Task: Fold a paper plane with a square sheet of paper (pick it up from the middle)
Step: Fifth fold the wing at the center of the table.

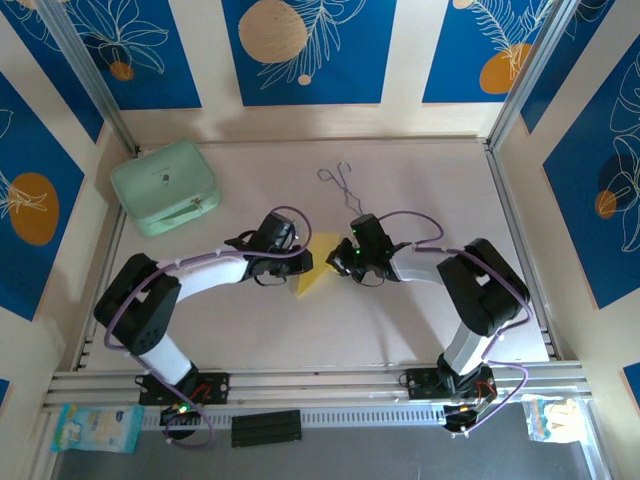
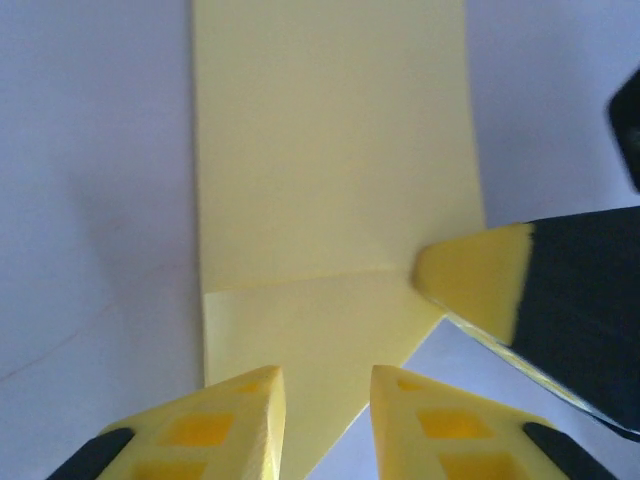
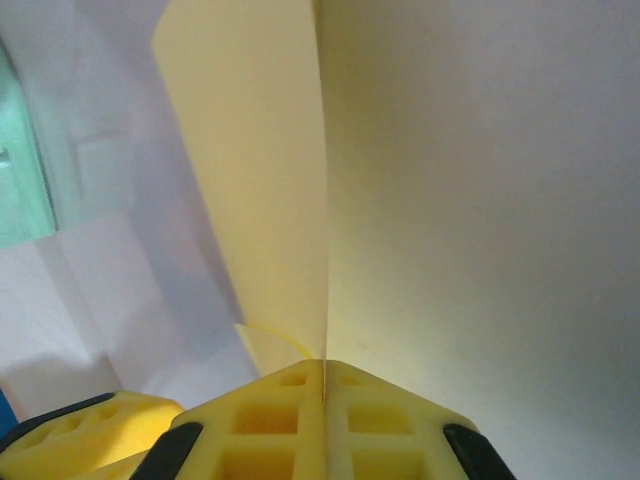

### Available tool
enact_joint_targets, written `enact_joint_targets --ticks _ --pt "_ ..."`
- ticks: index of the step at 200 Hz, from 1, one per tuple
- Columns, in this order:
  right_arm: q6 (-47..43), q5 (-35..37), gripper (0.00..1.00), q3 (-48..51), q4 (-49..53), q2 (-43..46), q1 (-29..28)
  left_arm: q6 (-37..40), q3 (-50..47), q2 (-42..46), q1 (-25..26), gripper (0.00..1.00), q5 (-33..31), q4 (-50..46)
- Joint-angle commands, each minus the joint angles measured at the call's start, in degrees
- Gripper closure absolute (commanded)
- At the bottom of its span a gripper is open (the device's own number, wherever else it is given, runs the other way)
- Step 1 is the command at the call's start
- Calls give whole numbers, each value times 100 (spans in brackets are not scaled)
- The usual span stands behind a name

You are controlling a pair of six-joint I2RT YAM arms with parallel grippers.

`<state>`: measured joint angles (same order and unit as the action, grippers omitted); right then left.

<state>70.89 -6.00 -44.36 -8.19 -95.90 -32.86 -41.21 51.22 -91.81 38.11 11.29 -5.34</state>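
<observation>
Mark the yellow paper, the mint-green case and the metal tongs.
yellow paper (image 1: 310,279): top view, its bare lower corner between the arms.
mint-green case (image 1: 163,185): top view, middle of its lid.
metal tongs (image 1: 344,190): top view, along its thin legs.

Paper (image 2: 330,150) plain yellow; case (image 1: 165,187) mint-green; walls (image 1: 350,80) blue w/ white leaves, orange discs; left tool (image 2: 327,375) yellow/blk.
</observation>
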Motion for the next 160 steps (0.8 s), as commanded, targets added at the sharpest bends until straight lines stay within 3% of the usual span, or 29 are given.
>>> enact_joint_targets --ticks 1,64,108,160 --pt "-19 301 98 3 519 441 54 955 -255 322 -1 67 222 538" --pt "415 680 100 -231 1641 870 69 2654 -779 399 546 50 -106 1625" --pt "626 630 99 -242 1697 891 51 3959 -859 -14 915 47 -85 2157" --pt "816 508 99 -260 1741 871 78 4609 -873 -395 1067 48 -113 2395"
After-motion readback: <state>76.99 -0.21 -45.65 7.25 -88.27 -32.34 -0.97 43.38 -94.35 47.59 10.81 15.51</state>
